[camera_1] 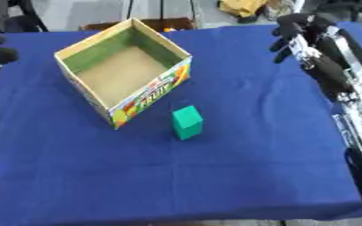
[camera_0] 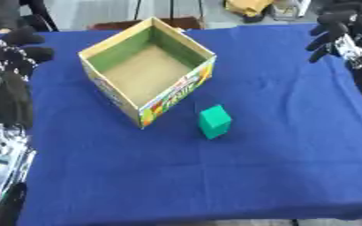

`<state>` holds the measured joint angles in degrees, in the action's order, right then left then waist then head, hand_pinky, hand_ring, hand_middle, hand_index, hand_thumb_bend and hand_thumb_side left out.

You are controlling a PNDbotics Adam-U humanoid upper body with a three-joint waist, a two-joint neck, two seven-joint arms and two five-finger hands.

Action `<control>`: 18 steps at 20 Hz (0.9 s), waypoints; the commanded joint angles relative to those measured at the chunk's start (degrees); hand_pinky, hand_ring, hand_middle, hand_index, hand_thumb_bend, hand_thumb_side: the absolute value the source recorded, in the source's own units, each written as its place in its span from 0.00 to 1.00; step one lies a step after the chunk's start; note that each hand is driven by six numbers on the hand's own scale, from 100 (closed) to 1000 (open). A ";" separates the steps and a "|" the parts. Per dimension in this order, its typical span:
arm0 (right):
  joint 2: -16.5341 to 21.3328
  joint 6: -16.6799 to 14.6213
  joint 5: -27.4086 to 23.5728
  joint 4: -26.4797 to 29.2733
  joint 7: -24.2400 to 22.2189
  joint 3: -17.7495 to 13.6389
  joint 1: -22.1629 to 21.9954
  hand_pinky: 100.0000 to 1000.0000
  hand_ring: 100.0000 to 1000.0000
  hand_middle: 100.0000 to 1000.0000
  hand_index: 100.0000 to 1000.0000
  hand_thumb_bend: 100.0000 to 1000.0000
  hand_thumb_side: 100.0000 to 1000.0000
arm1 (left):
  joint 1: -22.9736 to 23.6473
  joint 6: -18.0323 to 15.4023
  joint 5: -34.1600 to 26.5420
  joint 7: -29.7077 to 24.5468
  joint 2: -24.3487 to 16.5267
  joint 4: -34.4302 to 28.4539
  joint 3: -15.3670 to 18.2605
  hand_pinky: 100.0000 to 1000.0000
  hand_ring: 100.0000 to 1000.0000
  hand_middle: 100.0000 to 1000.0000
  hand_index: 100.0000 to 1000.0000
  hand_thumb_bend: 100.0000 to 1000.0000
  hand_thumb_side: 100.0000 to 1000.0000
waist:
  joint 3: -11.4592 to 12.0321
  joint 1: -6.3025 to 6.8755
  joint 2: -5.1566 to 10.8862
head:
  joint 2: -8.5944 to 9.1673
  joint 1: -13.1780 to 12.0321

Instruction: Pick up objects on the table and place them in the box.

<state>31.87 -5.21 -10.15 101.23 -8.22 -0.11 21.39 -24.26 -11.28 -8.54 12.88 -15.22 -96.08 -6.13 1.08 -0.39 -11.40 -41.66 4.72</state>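
the right robot hand [camera_1: 296, 33] is seen with thick black fingers, backed by silver-white metal links and joints along the wrist and forearm. the left robot hand [camera_0: 18, 44] is likewise black-fingered, and pale silver parts are shown on the arm below it.

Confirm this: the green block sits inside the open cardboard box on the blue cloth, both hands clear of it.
Not inside. The left eye view shows the green block on the blue cloth just outside the open cardboard box. Both hands are clear of it.
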 commanded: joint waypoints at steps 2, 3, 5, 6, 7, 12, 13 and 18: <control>5.11 -0.78 3.00 -0.70 -3.08 2.90 3.36 0.45 0.56 0.61 0.76 0.00 0.44 | -0.55 0.10 0.09 -0.20 -0.76 -0.52 0.10 0.67 0.57 0.59 0.72 0.55 1.00 | 0.37 -0.11 1.19 | 0.57 0.47; 5.89 -1.06 3.76 -1.11 -3.88 3.88 4.29 0.45 0.57 0.62 0.76 0.00 0.44 | -0.55 0.12 0.08 -0.26 -0.77 -0.50 0.04 0.67 0.57 0.59 0.72 0.55 1.00 | 0.49 -0.10 1.22 | 0.59 0.52; 7.08 -1.80 5.31 -1.95 -5.45 5.80 6.17 0.48 0.59 0.64 0.78 0.00 0.43 | -0.55 0.18 0.06 -0.35 -0.78 -0.46 -0.05 0.67 0.57 0.58 0.72 0.55 1.00 | 0.76 -0.06 1.30 | 0.59 0.70; 7.49 -2.17 6.10 -2.53 -6.25 6.74 7.21 0.48 0.60 0.65 0.78 0.02 0.43 | -0.56 0.20 0.04 -0.39 -0.79 -0.45 -0.08 0.67 0.57 0.58 0.72 0.55 1.00 | 0.88 -0.03 1.32 | 0.59 0.79; 7.74 -2.53 6.88 -3.18 -7.03 7.55 8.16 0.48 0.61 0.65 0.79 0.03 0.43 | -0.58 0.22 0.03 -0.42 -0.79 -0.45 -0.11 0.67 0.57 0.58 0.72 0.55 1.00 | 0.98 -0.01 1.33 | 0.59 0.85; 8.29 -4.87 10.84 -7.30 -11.00 12.11 12.77 0.55 0.69 0.73 0.83 0.20 0.33 | -0.68 0.33 -0.03 -0.66 -0.79 -0.44 -0.35 0.67 0.57 0.58 0.72 0.55 1.00 | 1.68 -0.02 1.24 | 0.68 1.21; 8.36 -5.50 11.65 -8.13 -11.80 13.10 13.61 0.56 0.70 0.74 0.84 0.23 0.31 | -0.69 0.35 -0.04 -0.70 -0.78 -0.43 -0.39 0.67 0.57 0.58 0.72 0.55 1.00 | 1.82 -0.03 1.21 | 0.69 1.31; 8.23 -8.73 15.68 -12.41 -15.83 16.33 16.78 0.60 0.74 0.76 0.84 0.35 0.27 | -0.72 0.39 -0.10 -0.86 -0.75 -0.41 -0.51 0.67 0.57 0.58 0.72 0.55 1.00 | 2.49 -0.12 1.03 | 0.73 1.52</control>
<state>38.28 -13.18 4.28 89.45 -23.06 16.00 36.98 -24.26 -10.85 -8.54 12.27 -15.22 -95.75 -6.53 3.61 -0.45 -11.13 -41.46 6.12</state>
